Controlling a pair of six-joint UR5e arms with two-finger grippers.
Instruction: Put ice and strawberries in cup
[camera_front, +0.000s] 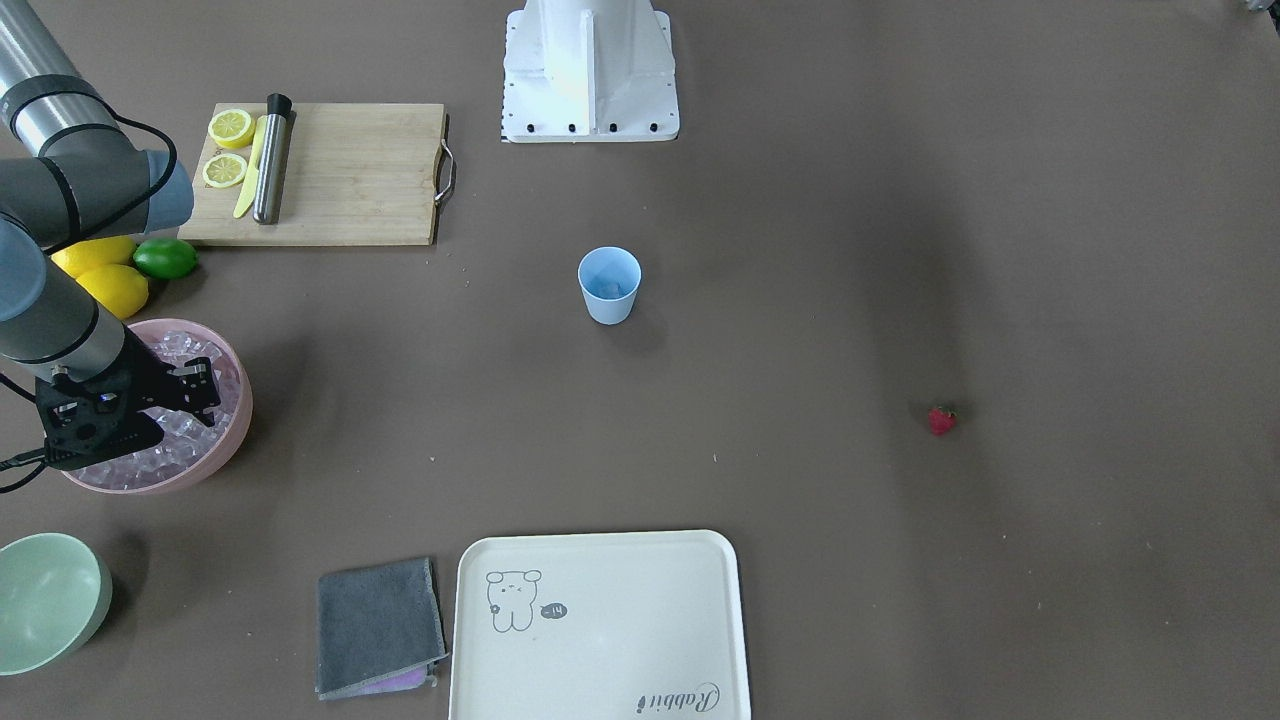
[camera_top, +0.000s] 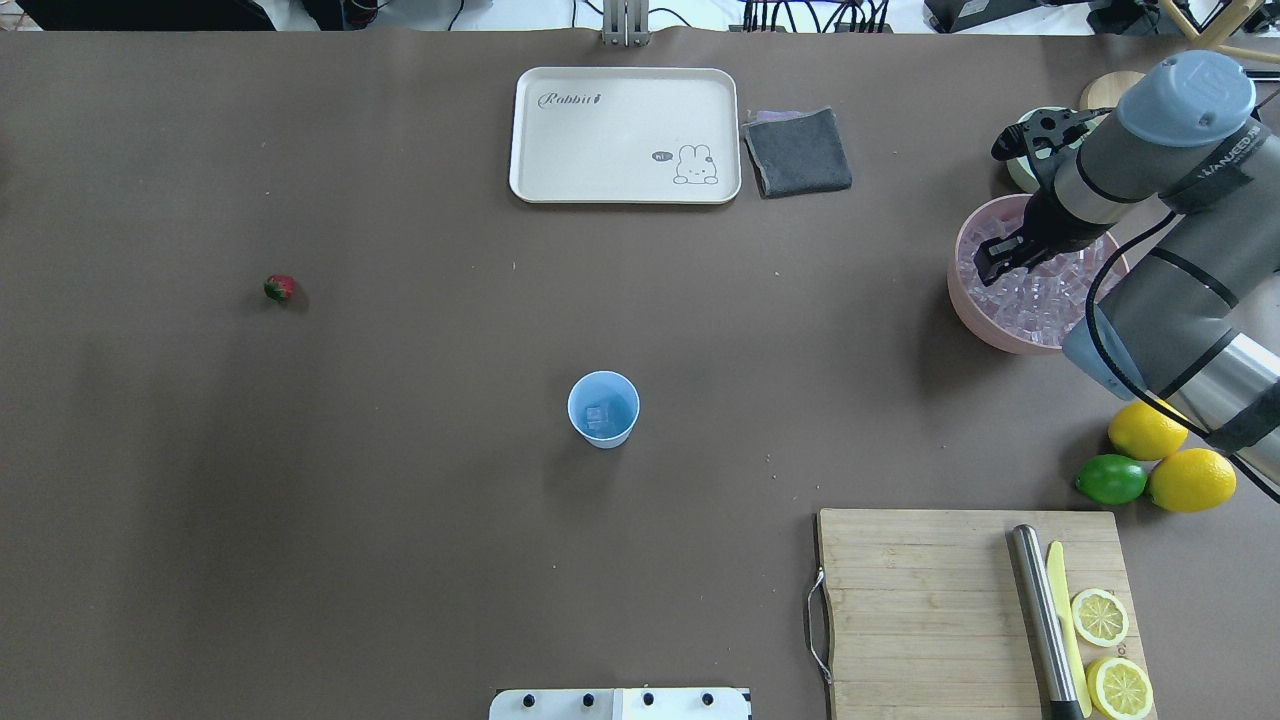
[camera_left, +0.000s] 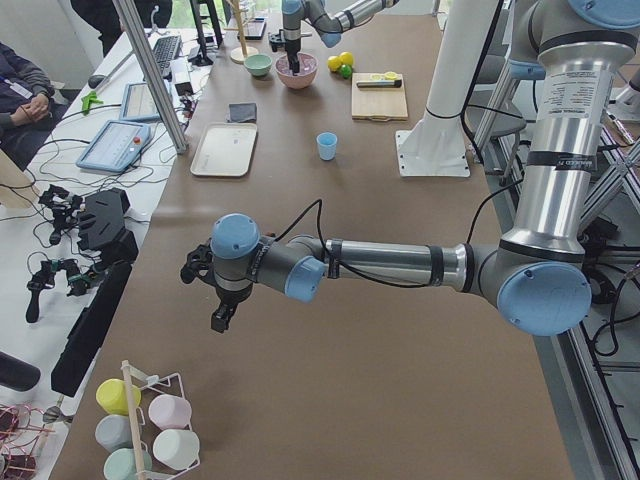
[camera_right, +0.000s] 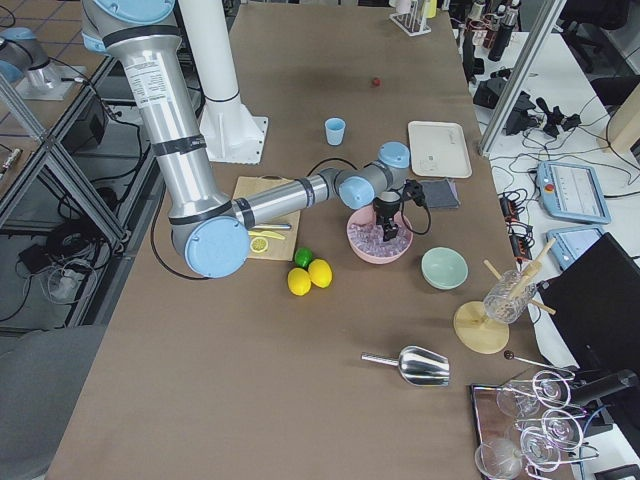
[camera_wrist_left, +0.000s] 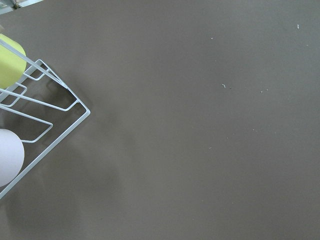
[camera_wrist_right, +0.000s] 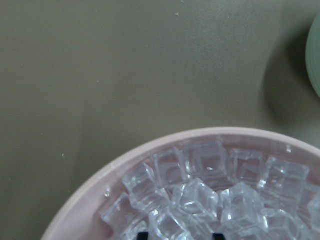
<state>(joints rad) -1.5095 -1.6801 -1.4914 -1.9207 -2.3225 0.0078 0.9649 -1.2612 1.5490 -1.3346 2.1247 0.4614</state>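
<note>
Hovering | right end effector parted above ice | cup upright | left end effector unclear

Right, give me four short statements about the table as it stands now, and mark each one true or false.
1. The small light blue plastic cup stands upright on the table with an ice cube inside. True.
2. The small red strawberry is already in the cup. False: it lies on the bare table, well apart from the cup.
3. The right gripper is at the large pink bowl. True.
4. The lemon halves sit on the cream rectangular tray. False: they lie on the wooden cutting board, and nothing shows on the tray.
</note>
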